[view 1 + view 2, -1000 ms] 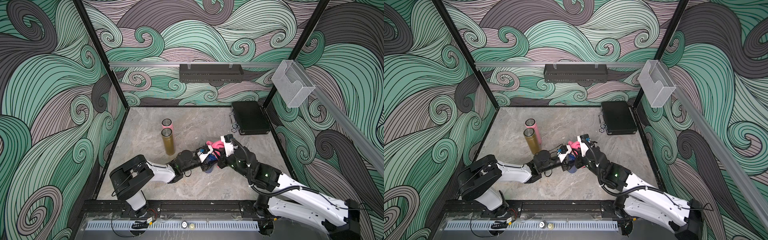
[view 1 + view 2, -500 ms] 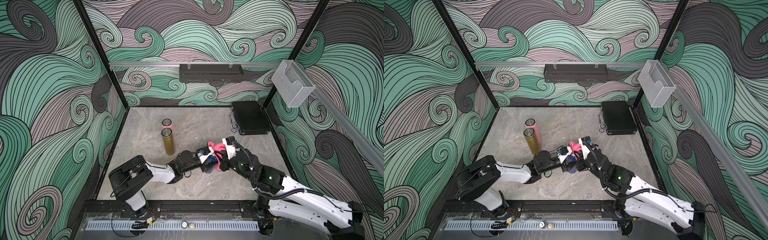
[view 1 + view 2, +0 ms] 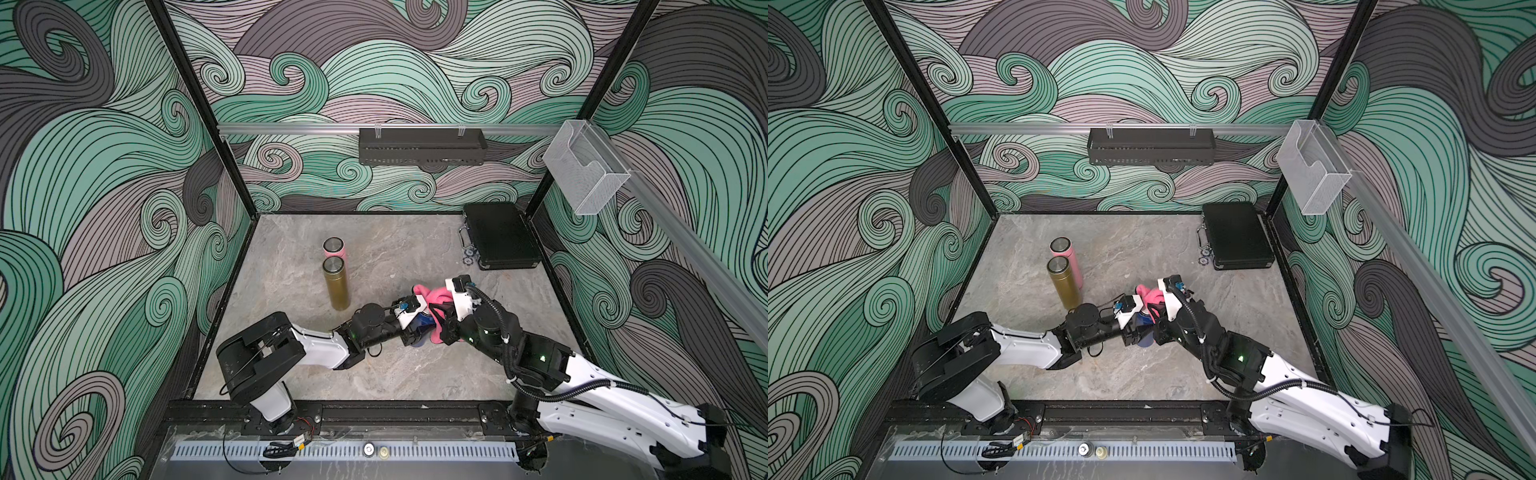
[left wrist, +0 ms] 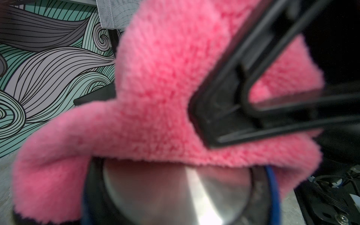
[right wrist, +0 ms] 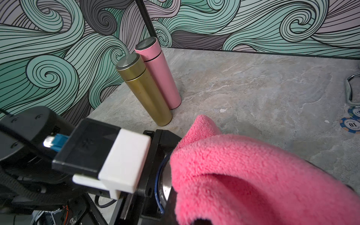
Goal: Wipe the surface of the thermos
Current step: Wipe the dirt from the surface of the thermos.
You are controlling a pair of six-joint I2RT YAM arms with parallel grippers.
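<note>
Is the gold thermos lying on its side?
No, the gold thermos stands upright beside the pink thermos.

The dark-blue cylindrical thermos (image 3: 420,337) (image 3: 1144,338) stands upright just off the grey marbled tabletop's (image 3: 395,257) centre toward four o'clock. The fluffy pink microfibre cloth (image 3: 437,298) (image 3: 1153,296) (image 4: 165,87) (image 5: 253,175) drapes over the thermos's brushed-steel lid (image 4: 175,194) and three-o'clock side.

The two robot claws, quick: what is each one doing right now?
Left gripper: closed on the dark blue, steel-topped thermos.
Right gripper: closed on the fluffy pink cloth, draped over that thermos.
</note>
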